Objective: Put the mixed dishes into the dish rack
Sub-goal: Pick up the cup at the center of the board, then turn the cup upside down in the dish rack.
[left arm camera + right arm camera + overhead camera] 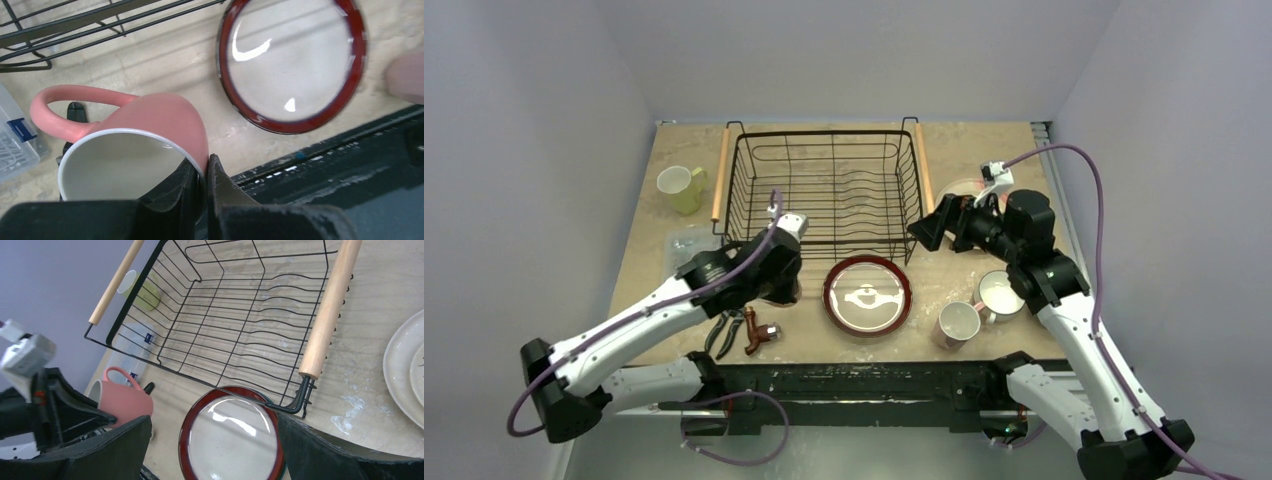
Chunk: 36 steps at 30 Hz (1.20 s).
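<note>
From above, the large black wire dish rack with two wooden rod handles stands at the back of the table with nothing in it, so you have no dish loaded yet. A yellow-green mug waits left of the rack. A glossy red plate lies just in front of it, and two pale mugs stand to the plate's right.

On the left wrist camera, your left gripper is pinched tight on the wall of a pink ceramic mug with a white inside, one finger inside the rim and one outside. The mug hangs in front of the rack's near left corner. It has left the table.

On the right wrist camera, your right gripper has its jaws fully apart and holds nothing. It hangs above the red plate by the rack's near right corner, with a cream tan-rimmed plate off to the right. I judge the pink mug to be the first dish on its way — every other piece is yet to go in.
</note>
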Each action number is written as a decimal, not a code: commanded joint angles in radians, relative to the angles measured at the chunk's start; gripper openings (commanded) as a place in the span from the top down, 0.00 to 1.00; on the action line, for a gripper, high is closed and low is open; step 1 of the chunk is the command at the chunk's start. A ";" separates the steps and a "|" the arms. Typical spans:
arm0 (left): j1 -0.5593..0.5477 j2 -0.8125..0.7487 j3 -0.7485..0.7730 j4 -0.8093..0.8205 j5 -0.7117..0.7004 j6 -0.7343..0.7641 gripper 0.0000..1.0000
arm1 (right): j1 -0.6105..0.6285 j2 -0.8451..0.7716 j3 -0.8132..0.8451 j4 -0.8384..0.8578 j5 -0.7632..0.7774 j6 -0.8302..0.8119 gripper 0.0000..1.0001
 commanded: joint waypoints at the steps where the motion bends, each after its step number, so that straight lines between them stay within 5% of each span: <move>1: -0.007 -0.155 0.024 0.094 0.115 -0.006 1.00 | 0.002 0.002 -0.021 0.074 -0.071 0.030 0.01; 10: -0.007 -0.462 -0.142 0.528 0.325 -0.088 1.00 | 0.040 -0.014 -0.094 0.218 -0.184 0.144 0.01; 18: -0.006 -0.596 -0.291 0.864 0.420 -0.127 1.00 | 0.245 0.013 -0.148 0.398 -0.179 0.247 0.01; 22: -0.007 -0.623 -0.358 1.040 0.451 -0.151 1.00 | 0.396 0.037 -0.227 0.696 -0.167 0.413 0.01; 26: -0.005 -0.634 -0.411 1.193 0.482 -0.201 1.00 | 0.529 0.045 -0.245 0.780 -0.026 0.429 0.01; 36: -0.005 -0.652 -0.457 1.361 0.503 -0.239 1.00 | 0.597 0.092 -0.301 1.038 0.008 0.557 0.01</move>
